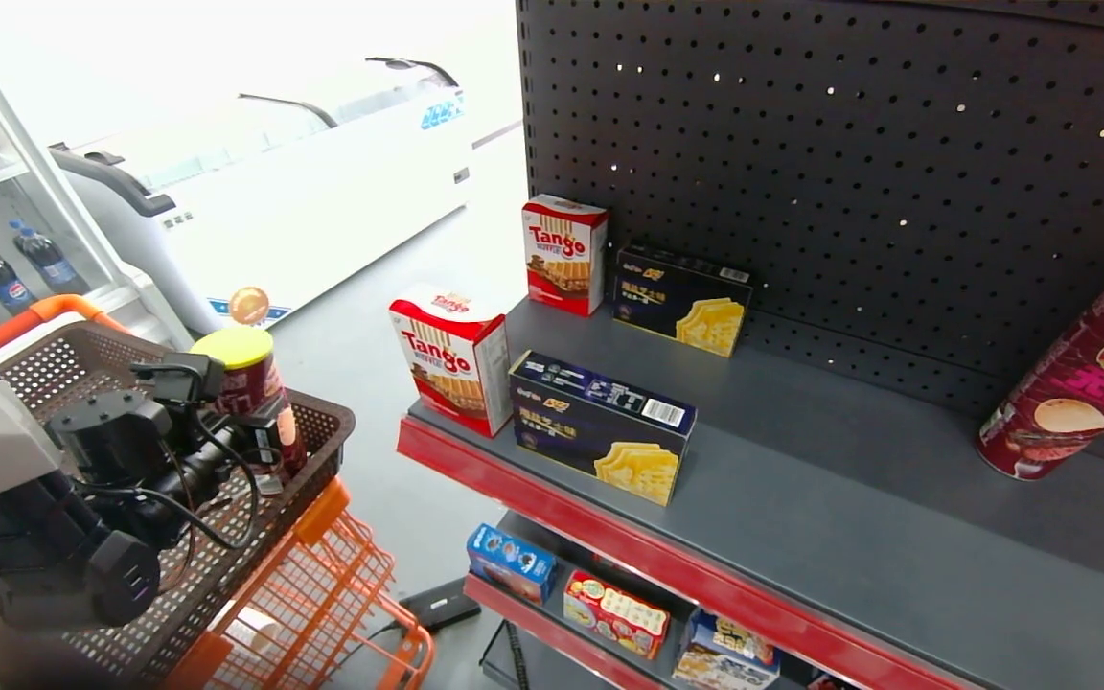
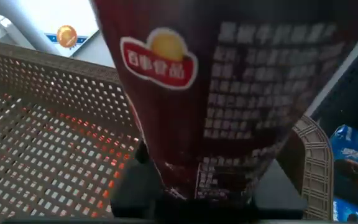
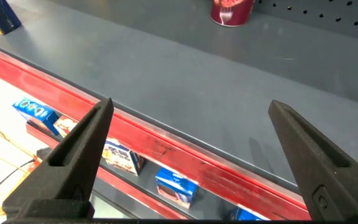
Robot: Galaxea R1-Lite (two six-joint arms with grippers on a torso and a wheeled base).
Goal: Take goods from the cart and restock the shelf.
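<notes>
A maroon chips can [image 1: 250, 383] with a yellow lid stands upright in the brown mesh basket [image 1: 327, 414] of the orange cart [image 1: 322, 575]. My left gripper [image 1: 263, 436] is shut on its lower half. In the left wrist view the can [image 2: 216, 93] stands close up in the left gripper [image 2: 201, 186], with basket mesh [image 2: 42, 137] below. My right gripper [image 3: 190, 106] hangs open and empty over the red front edge of the grey shelf [image 3: 229, 81]. A second chips can [image 1: 1074, 383] stands upright in front of the pegboard at the shelf's right; its base [image 3: 232, 11] shows in the right wrist view.
On the shelf [image 1: 849, 498] stand two red-and-white wafer boxes [image 1: 451, 359] [image 1: 563, 254] and two dark blue boxes [image 1: 600, 426] [image 1: 681, 299]. Bare room lies between them and the second can. Snack packs [image 1: 614, 613] fill the lower shelf. A white freezer [image 1: 322, 182] stands behind.
</notes>
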